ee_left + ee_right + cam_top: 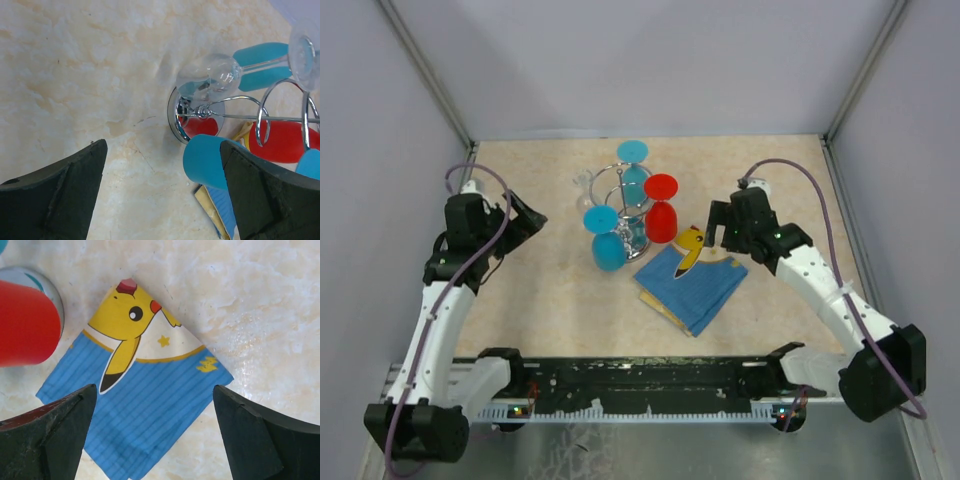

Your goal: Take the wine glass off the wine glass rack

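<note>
The chrome wine glass rack (626, 212) stands mid-table with several glasses hanging upside down: a blue one (609, 250) at the near left, a red one (661, 221) at the right, a teal one (634, 152) at the far side and a clear one (585, 183) at the far left. My left gripper (530, 222) is open and empty, left of the rack. The left wrist view shows the rack's round base (175, 119), the clear glass (207, 75) and the blue glass (202, 160) by my right finger (270, 195). My right gripper (717, 226) is open and empty, right of the rack.
A folded blue cloth with a yellow cartoon print (692, 285) lies on the table near and to the right of the rack, under my right gripper (155, 435). The red glass (25, 330) shows at the left of the right wrist view. Grey walls enclose the table.
</note>
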Available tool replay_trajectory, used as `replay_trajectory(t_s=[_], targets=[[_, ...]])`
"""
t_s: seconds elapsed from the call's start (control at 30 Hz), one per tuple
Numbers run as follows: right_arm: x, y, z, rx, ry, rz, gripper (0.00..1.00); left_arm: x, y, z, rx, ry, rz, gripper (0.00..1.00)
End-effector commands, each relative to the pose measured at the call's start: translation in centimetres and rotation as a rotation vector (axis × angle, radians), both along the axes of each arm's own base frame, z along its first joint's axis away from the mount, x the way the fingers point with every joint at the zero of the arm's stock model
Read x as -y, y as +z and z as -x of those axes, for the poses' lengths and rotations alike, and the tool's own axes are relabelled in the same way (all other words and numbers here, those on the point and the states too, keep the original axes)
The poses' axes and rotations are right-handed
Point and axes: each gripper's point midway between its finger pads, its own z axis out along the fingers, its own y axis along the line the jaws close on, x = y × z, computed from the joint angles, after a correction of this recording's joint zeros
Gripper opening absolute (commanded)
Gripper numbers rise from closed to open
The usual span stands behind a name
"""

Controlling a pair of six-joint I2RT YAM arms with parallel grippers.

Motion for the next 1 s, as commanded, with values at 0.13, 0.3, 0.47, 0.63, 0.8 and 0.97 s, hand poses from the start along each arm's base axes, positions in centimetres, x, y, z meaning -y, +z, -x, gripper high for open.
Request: replay_trajectory(t_s=[0.13,0.3,0.47,0.63,0.8,0.97], targets=[[-5.4,-3.0,1.9,-0.145,0.209,-0.208,0.99,0.7,1.7,1.3,0.111,-0.058,0.012,1.00],[-8.5,-4.9,6.1,-0.183,0.264,-0.253,0.99,0.4,2.1,2.1,0.139,-0.082,-0.041,1.00],[-11.0,-6.5,8.9,-0.212,0.308,-0.218,0.99,0.2,3.3,2.4,0.208,-0.092,-0.067,1.00],[-10.5,-11.0,9.1,-0.296,0.220,-0.108,0.99,0.9,3.7,2.8,0.221,-0.147,-0.067,1.00],[-8.3,-14.2,9.2,-0.371,0.105,0.037,0.99,0.9,4.2,3.2,0.225,-0.151,-0.078,1.00],[-5.1,-15.5,8.9,-0.399,-0.014,0.184,0.99,1.2,5.3,3.7,0.266,-0.155,-0.059,1.00]])
